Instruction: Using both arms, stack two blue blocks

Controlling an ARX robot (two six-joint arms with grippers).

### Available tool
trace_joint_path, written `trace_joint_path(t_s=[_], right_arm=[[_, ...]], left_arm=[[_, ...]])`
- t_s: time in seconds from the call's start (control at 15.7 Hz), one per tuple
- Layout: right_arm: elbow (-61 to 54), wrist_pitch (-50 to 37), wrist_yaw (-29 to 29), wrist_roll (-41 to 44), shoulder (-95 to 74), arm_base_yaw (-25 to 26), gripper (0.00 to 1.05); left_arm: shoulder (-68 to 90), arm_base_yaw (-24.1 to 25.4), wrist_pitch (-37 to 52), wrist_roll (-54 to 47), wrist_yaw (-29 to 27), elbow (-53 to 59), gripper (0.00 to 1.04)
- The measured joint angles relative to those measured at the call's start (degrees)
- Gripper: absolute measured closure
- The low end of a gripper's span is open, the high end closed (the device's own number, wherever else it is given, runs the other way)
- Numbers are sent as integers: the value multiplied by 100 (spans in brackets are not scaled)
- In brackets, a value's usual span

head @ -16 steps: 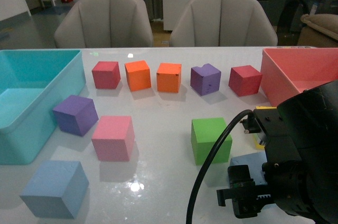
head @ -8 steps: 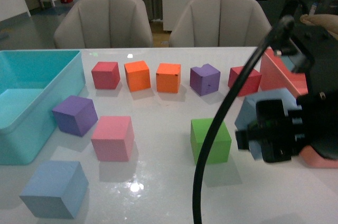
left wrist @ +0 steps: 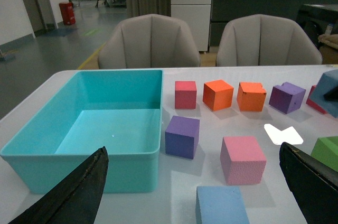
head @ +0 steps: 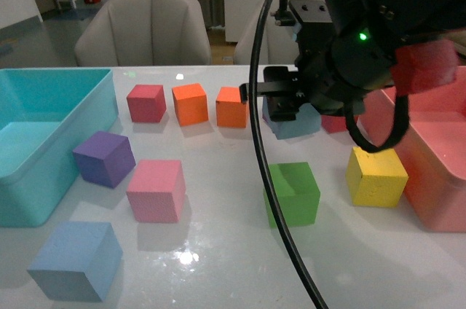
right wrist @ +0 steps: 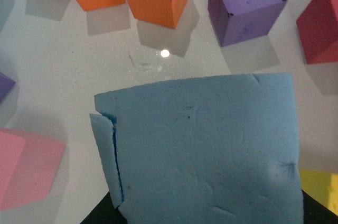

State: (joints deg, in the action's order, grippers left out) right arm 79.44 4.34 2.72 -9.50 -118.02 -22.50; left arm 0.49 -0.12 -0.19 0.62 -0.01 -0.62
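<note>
My right gripper [head: 291,107] is shut on one blue block [head: 297,124] and holds it in the air over the table's middle right, in front of the back row of cubes. That block fills the right wrist view [right wrist: 203,147] and shows at the edge of the left wrist view [left wrist: 328,91]. The other blue block [head: 76,260] lies on the table at the near left. In the left wrist view it [left wrist: 222,206] lies between the wide-open, empty fingers of my left gripper [left wrist: 193,150]. The left arm is out of the front view.
A turquoise bin [head: 87,116] stands at the left and a pink bin [head: 429,200] at the right. Purple [head: 104,157], pink [head: 155,190], green [head: 293,194] and yellow [head: 376,176] cubes lie mid-table. Red [head: 145,102] and orange [head: 190,103] cubes line the back.
My right arm has lifted the blue block from the near right of the table and carried it up, away and leftward. The yellow cube it hid now shows.
</note>
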Motion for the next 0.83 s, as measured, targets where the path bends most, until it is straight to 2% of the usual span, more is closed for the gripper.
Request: trace_joint_path(t_s=[0.32, 0.51, 0.83], right_arm=[[664, 295, -24, -42, -466, -42, 61], [1591, 715, -94, -175, -1246, -216, 61], [2750, 1563, -186, -1187, -2044, -457, 61]], left_arm=[[0, 0, 2, 0, 0, 0, 7], [0, 0, 2, 0, 0, 0, 7], [0, 0, 2, 0, 0, 0, 7]])
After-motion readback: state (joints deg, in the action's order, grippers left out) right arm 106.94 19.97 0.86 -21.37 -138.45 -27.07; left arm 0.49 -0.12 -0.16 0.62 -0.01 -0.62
